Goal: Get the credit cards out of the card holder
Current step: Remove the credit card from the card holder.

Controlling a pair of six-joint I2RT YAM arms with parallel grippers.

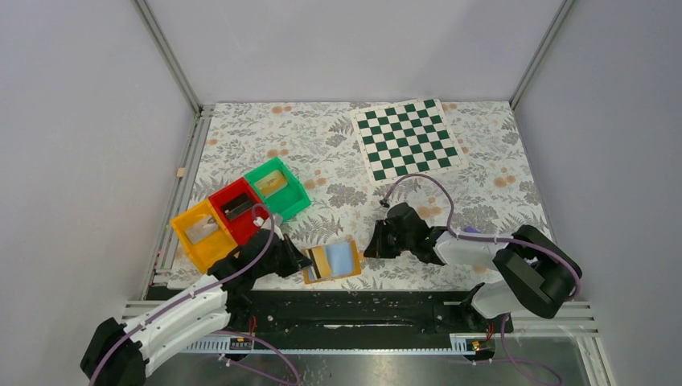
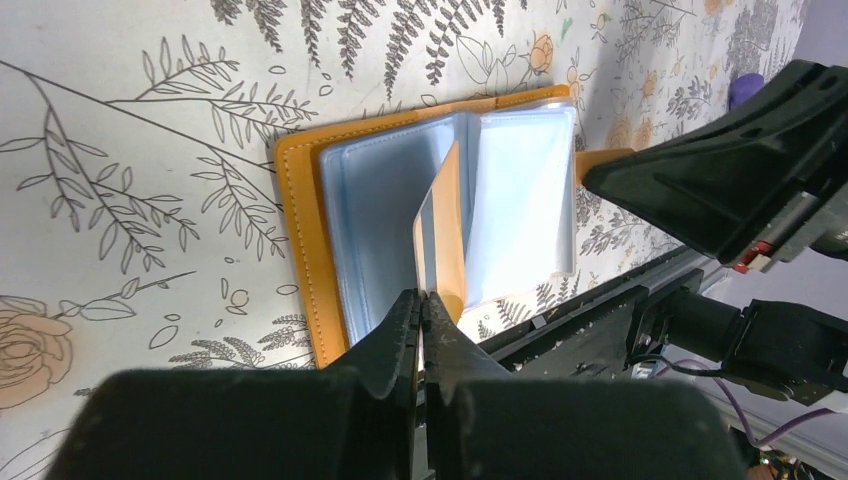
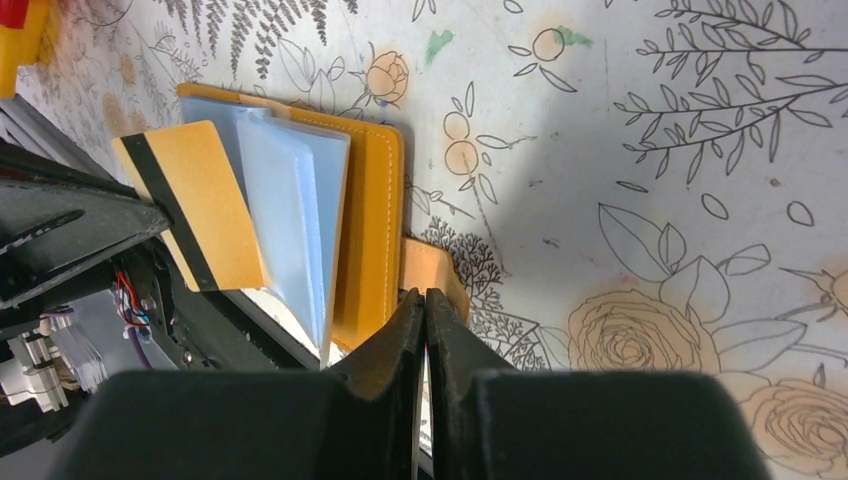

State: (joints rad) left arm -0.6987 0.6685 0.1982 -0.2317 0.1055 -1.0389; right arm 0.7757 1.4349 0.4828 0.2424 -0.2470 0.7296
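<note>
The card holder (image 1: 342, 259) lies open near the table's front edge, orange-bordered (image 2: 300, 230) with pale-blue sleeves (image 3: 290, 200). A tan credit card (image 2: 447, 230) with a black stripe (image 3: 205, 205) sticks partly out of a sleeve toward the left arm. My left gripper (image 2: 422, 297) is shut on this card's near edge (image 1: 304, 262). My right gripper (image 3: 425, 295) is shut on the holder's small orange closing tab (image 3: 430, 265) at its right side (image 1: 371, 245). Any other cards are hidden in the sleeves.
Yellow (image 1: 201, 233), red (image 1: 239, 207) and green (image 1: 277, 186) bins stand in a row left of the holder, each with something flat inside. A green-and-white chessboard (image 1: 406, 138) lies at the back right. The black rail at the table's front edge (image 1: 362, 310) runs just below the holder.
</note>
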